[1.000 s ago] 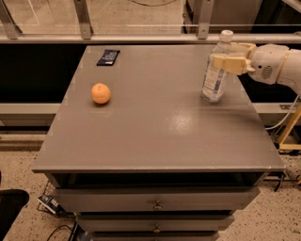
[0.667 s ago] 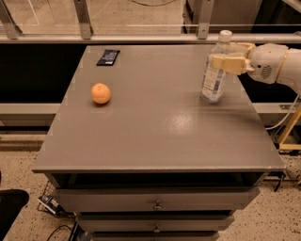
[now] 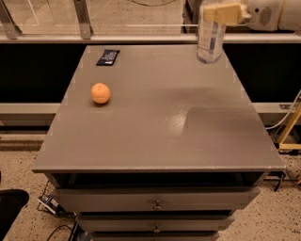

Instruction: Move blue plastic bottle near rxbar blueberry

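Arm: reaches in level from the upper right. Gripper [image 3: 212, 13] over the tabletop's [image 3: 155, 136] far right corner, cream fingers [image 3: 228, 12] clamped on the upright blue plastic bottle [image 3: 209, 43].
Rxbar blueberry [image 3: 108, 57]: one, flat, far left, well apart from the one bottle.
Orange [image 3: 100, 92]: one, in front of the bar, off the line between bar and bottle.

High frontal view over table [image 3: 155, 136], tool [image 3: 212, 14] top-right

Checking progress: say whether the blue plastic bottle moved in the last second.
Yes. Held by the gripper at top right, the blue plastic bottle went up the view: base formerly level with the orange, now well above it.
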Robot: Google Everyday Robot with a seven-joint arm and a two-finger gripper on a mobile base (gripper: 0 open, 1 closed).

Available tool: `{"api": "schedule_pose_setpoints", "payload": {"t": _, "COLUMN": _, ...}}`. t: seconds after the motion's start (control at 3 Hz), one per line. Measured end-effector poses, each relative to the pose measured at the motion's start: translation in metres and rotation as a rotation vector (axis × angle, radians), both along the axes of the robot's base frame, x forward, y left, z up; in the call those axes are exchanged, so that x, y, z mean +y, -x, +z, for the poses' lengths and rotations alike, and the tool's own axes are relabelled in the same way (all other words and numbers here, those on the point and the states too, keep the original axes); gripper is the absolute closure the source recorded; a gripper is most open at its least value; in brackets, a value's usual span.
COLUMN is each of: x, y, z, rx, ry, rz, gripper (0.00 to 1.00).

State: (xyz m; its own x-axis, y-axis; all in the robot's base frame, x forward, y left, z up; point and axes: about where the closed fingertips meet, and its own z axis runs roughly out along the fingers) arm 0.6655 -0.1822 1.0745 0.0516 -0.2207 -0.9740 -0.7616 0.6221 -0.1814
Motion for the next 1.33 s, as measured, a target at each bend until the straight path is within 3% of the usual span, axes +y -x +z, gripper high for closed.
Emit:
{"api": "schedule_pose_setpoints", "payload": {"t": 0.33, "x": 0.043, "y": -0.031, "z": 0.028, "rx": -0.007, "ry": 0.023, "rz": 0.002, "gripper": 1.00}}
{"api": "schedule_pose_setpoints", "payload": {"t": 0.67, "x": 0.084, "y": -0.071, "z": 0.024, "rx": 0.017, "ry": -0.003, "rz": 0.021, "gripper": 1.00}}
{"api": "schedule_pose_setpoints", "payload": {"t": 1.0, "x": 0.117, "y": -0.101, "z": 0.002, "rx": 0.047, "ry": -0.045, "rz": 0.059, "gripper": 1.00}}
{"api": "schedule_pose_setpoints", "payload": {"t": 1.33, "x": 0.147, "y": -0.114, "z": -0.022, "rx": 0.071, "ry": -0.072, "rz": 0.110, "gripper": 1.00}}
